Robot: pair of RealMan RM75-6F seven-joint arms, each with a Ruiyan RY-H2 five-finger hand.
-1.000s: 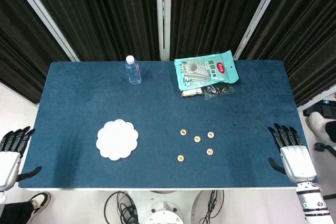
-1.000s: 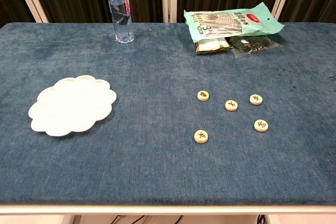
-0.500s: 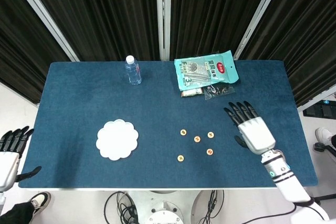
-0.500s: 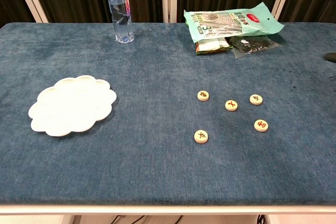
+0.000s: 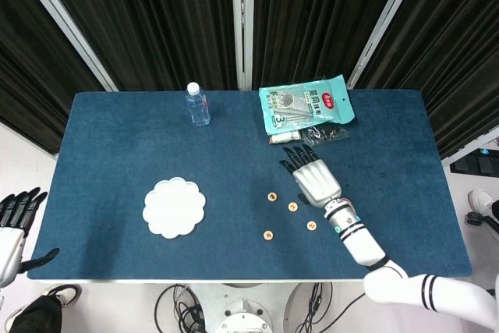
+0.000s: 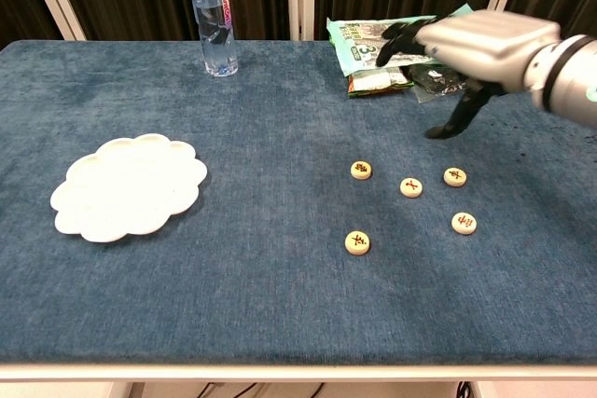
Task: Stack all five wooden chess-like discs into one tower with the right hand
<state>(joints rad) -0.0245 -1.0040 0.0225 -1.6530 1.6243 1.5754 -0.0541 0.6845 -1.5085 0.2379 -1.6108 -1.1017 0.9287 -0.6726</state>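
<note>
Several small round wooden discs with red marks lie flat and apart on the blue table [image 5: 117,154], right of centre: one [image 6: 361,170] at the left, one [image 6: 410,187] in the middle, one [image 6: 454,176] at the right, and two nearer the front [image 6: 464,223] [image 6: 357,242]. None is stacked. My right hand [image 5: 312,178] [image 6: 466,44] hovers above the group with its fingers spread and holds nothing. In the head view it hides the rightmost disc. My left hand [image 5: 12,228] hangs off the table's front left corner, fingers apart and empty.
A white flower-shaped plate [image 5: 174,207] [image 6: 129,185] lies front left. A water bottle [image 5: 198,104] [image 6: 215,20] stands at the back. Green snack bags [image 5: 306,103] [image 6: 410,39] and a dark packet [image 5: 327,134] lie at the back, just beyond the right hand.
My right hand swung in from the table's right front edge, leftward and inward, to above the discs. The discs and the left hand stayed put.
</note>
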